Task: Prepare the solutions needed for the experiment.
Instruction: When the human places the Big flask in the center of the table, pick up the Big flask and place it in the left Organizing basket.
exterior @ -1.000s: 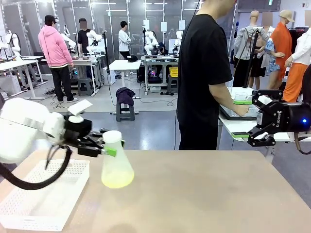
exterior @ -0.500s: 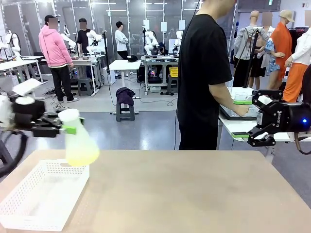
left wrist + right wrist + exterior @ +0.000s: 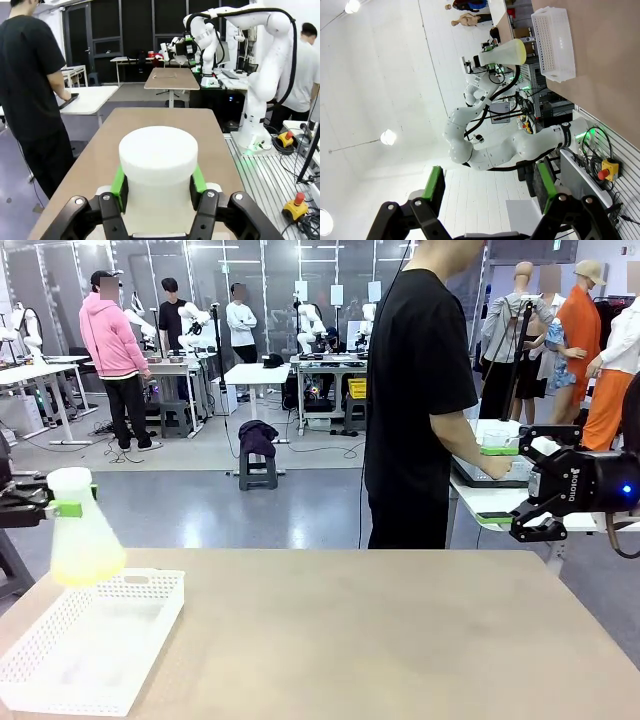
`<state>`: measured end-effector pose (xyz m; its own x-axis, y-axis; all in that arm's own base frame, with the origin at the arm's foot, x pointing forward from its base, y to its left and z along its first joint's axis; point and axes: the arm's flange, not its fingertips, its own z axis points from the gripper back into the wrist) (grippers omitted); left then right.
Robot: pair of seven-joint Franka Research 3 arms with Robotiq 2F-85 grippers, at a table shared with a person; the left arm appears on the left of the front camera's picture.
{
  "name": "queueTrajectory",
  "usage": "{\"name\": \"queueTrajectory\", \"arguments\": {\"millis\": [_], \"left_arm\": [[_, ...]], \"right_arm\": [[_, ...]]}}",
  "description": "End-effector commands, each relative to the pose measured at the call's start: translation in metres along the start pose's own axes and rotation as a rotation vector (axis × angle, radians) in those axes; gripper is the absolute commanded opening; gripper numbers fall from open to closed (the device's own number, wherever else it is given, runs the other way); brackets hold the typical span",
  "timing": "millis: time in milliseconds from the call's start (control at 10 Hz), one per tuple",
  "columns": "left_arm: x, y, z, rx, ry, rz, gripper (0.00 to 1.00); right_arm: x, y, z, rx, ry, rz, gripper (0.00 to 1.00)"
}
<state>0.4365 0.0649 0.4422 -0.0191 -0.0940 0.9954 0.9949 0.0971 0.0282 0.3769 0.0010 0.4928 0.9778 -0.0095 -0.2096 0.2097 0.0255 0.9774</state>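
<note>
- Since the earlier frames: left gripper (image 3: 62, 508) has carried the flask (image 3: 82, 537) from mid-table out to the table's left edge; now it hangs over the far-left end of the white basket (image 3: 95, 650). Right gripper (image 3: 535, 520) hasn't shifted.
- Left jaws: clenched on the flask neck just under the rim, green pads (image 3: 118, 179) pressing both sides (wrist view: pads flank the white neck (image 3: 158, 165)).
- Right jaws: spread wide, nothing between them; parked off the table's right side, well apart from the flask.
- Flask upright, maybe slightly tilted, bottom clear of the basket, not resting on anything.
- the solutions (image 3: 88, 568): pale yellow-green liquid, shallow layer pooled in the flask bottom. Also seen from right wrist cam, far off (image 3: 519, 50).
- Basket looks empty; tabletop (image 3: 380, 640) bare otherwise.
- Person (image 3: 420, 400) in black tee at far side, turned to a side table, hands not on the task items.
- Progress, my read: early-to-mid. One solution in hand, being moved; no second vessel, no pouring/mixing visible. Set-down spot unclear — basket likely. Rest of prep left to do.
</note>
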Motion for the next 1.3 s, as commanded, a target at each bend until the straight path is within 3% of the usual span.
{"name": "queueTrajectory", "arguments": {"millis": [0,500,800,1200], "left_arm": [[-0.017,0.011,0.01,-0.048,-0.036,0.023,0.0],[-0.077,0.02,0.016,-0.076,-0.014,0.078,0.0],[-0.109,0.025,0.014,-0.09,-0.025,0.065,0.0],[-0.147,0.037,0.003,-0.095,0.041,0.008,0.0]], "right_arm": [[0.0,0.001,0.0,0.006,0.0,-0.007,0.9],[0.0,0.001,0.0,0.006,0.0,-0.007,0.9],[0.0,0.001,0.0,0.006,0.0,-0.007,0.9],[0.0,0.001,0.0,0.006,0.0,-0.007,0.9]]}}
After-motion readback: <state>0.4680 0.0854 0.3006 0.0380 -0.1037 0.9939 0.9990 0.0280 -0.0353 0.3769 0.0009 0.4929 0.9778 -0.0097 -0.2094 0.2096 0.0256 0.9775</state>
